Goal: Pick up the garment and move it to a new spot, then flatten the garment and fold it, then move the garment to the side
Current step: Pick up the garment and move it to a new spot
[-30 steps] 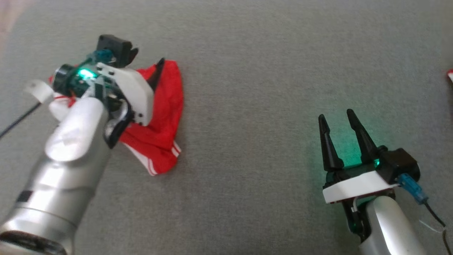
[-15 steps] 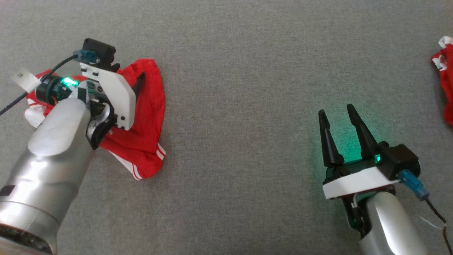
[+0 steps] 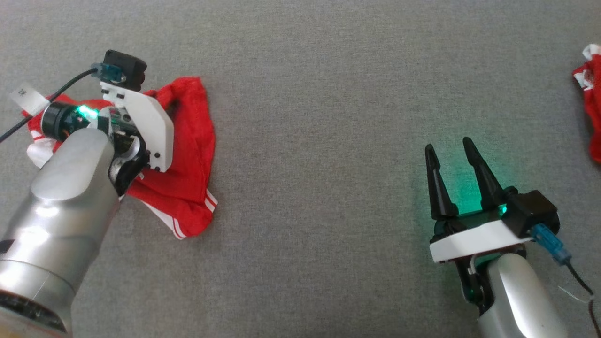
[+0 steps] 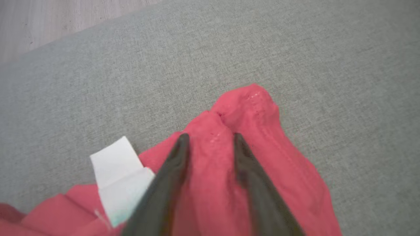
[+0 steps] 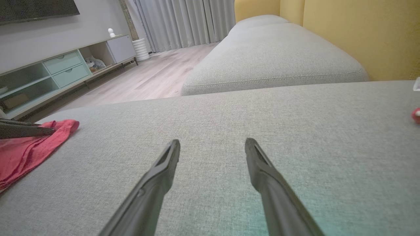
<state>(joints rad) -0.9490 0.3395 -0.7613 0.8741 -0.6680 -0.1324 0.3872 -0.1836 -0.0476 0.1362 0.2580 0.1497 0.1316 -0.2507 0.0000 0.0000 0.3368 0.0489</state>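
Plainly a soft, light garment (image 3: pixel 190 155) — our left end effector (image 4: pixel 208 141), parted, straddles the ridge we'd pinch; right end effector (image 3: pixel 448 145) spread, empty.

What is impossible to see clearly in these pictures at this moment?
Head view: the left arm covers much of the red garment, hiding its shape.
Head view: a second red cloth is cut by the right edge.
Left wrist view: whether the left gripper pinches fabric is unclear.

Our head camera looks straight down on the grey sofa (image 3: pixel 319 141) from high up. Our left wrist camera sits close over the red cloth (image 4: pixel 213 164). Our right wrist camera looks low along the sofa and sees that cloth too.
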